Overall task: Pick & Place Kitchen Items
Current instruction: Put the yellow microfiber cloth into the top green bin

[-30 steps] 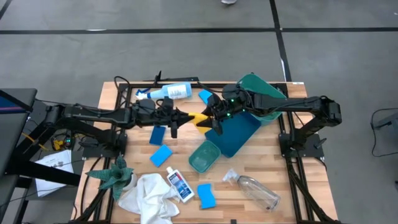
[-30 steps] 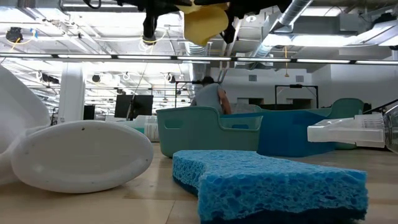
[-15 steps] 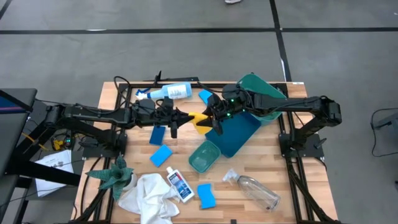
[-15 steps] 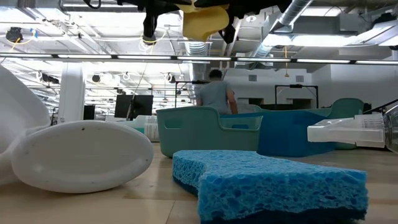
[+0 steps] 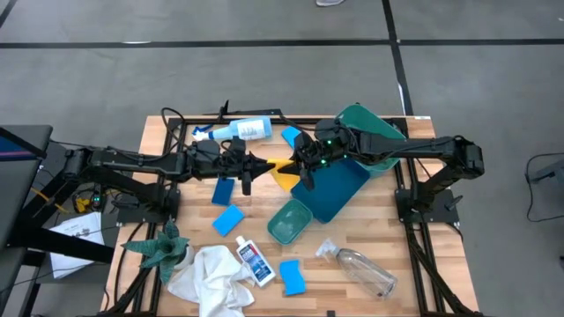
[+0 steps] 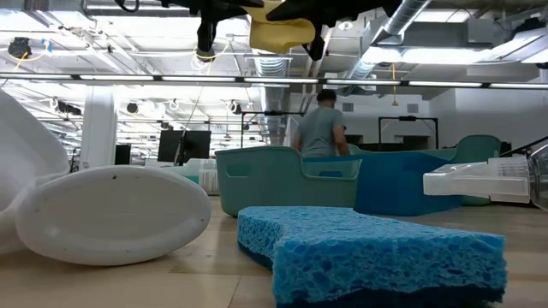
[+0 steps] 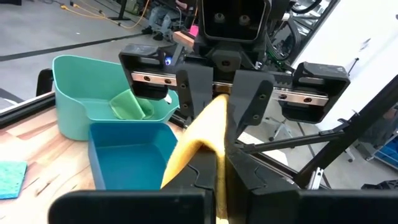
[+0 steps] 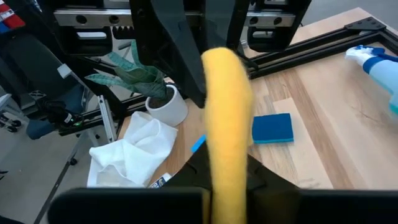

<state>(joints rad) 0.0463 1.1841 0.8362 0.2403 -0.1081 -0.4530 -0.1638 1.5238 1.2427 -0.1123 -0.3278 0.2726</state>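
The yellow pad [image 5: 282, 169] hangs in the air above the table's middle, stretched between my two grippers. My left gripper [image 5: 267, 165] reaches in from the table's left and is shut on one end of the pad. My right gripper [image 5: 298, 169] reaches in from the right and is shut on the other end. In the low view the pad [image 6: 278, 30] shows high above the table. Blue sponges [image 5: 224, 190] [image 5: 228, 220] [image 5: 292, 276], the spray bottle [image 5: 238, 130], the small white bottle [image 5: 254, 262], the clear bottle [image 5: 363, 269] and the white cloth [image 5: 211, 277] lie on the table. My left gripper pinches the pad's left end [image 7: 214, 163] between its two fingers, coming level from the table's left, along the pad. The pad is lifted clear of the table. My right gripper pinches the pad's right end [image 8: 229, 155] between its two fingers [image 7: 249, 106], coming level from the table's right. The pad stands on edge between the two holds.
A dark blue bin [image 5: 333, 189], a small teal bin [image 5: 289, 220] and a green bin [image 5: 374, 145] stand right of the middle. A green spiky plant [image 5: 160, 249] stands in a white pot at the near left. A person [image 6: 324, 128] is in the room behind.
My right gripper has shut on the pad's right end while my left gripper kept its hold. The pad's hanging lower edge has drawn up, and it shows flatter in the low view. The person in the room has walked to the right.
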